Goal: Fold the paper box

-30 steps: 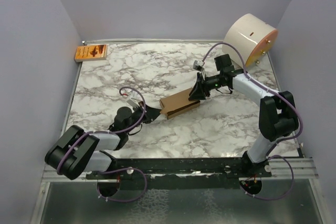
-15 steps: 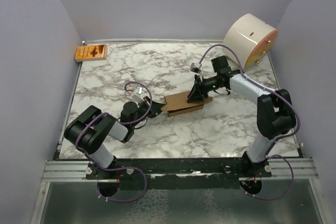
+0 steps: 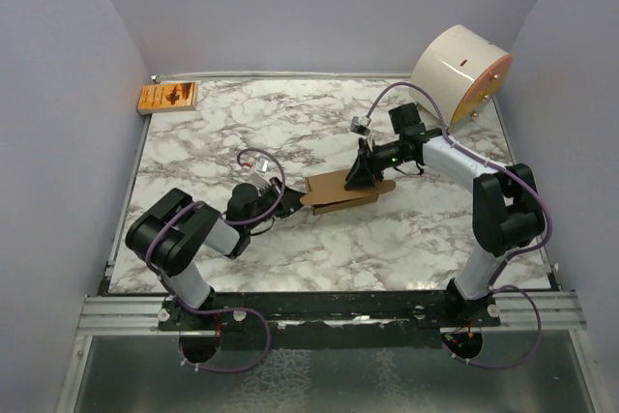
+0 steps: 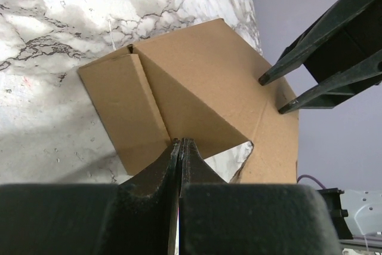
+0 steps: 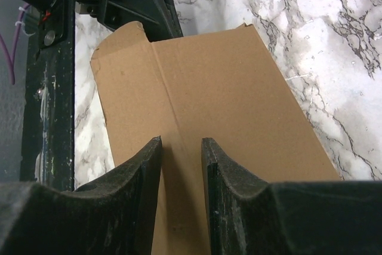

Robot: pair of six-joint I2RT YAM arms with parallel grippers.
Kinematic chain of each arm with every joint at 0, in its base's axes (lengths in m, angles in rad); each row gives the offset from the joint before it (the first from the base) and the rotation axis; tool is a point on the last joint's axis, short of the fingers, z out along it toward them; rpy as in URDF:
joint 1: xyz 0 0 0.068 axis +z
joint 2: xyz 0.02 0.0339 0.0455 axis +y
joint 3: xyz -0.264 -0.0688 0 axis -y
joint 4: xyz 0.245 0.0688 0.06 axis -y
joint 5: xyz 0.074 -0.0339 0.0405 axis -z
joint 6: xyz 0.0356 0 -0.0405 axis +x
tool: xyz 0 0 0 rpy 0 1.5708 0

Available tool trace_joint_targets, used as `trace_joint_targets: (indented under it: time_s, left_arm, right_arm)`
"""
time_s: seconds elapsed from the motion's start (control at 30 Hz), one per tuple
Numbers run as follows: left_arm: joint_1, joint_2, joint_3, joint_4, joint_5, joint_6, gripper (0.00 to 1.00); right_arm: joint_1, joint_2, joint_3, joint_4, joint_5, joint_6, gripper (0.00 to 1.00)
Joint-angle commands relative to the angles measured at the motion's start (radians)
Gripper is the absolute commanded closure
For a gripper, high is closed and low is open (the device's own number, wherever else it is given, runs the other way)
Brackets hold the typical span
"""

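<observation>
The paper box stands partly folded near the middle of the marble table, plain brown cardboard with creases. In the left wrist view the paper box has one panel folded up along a crease. My left gripper is shut, its tips pressed against the box's near edge with nothing between them. My right gripper stands over the box's far end. Its jaws are a little open, with the fingertips resting on the cardboard astride a crease. From the left wrist, the right gripper shows touching the far panel.
A small orange packet lies at the back left corner. A big white cylinder sits at the back right, close behind my right arm. Lilac walls enclose the table on three sides.
My left arm has swung in, its elbow drawn up and its gripper pushed right against the box. The box has slid a little to the right. The right gripper stayed on it.
</observation>
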State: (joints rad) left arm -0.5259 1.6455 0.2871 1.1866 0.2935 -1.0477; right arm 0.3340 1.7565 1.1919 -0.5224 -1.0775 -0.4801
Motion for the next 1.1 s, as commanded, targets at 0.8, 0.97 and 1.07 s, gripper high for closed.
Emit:
trace_joint_targets:
  time_s: [0.8, 0.97, 1.07]
  left_arm:
    - [0.001, -0.003, -0.003, -0.085, 0.048, 0.042, 1.0]
    - [0.018, -0.065, -0.042, -0.181, 0.034, 0.054, 1.0]
    - [0.029, -0.146, -0.086, -0.29, -0.021, 0.068, 1.0]
  right_arm:
    - [-0.067, -0.002, -0.012, -0.063, -0.012, -0.042, 0.63]
    - [-0.064, 0.057, -0.002, -0.1, 0.037, -0.068, 0.68]
    - [-0.064, 0.058, -0.005, -0.091, 0.065, -0.062, 0.68]
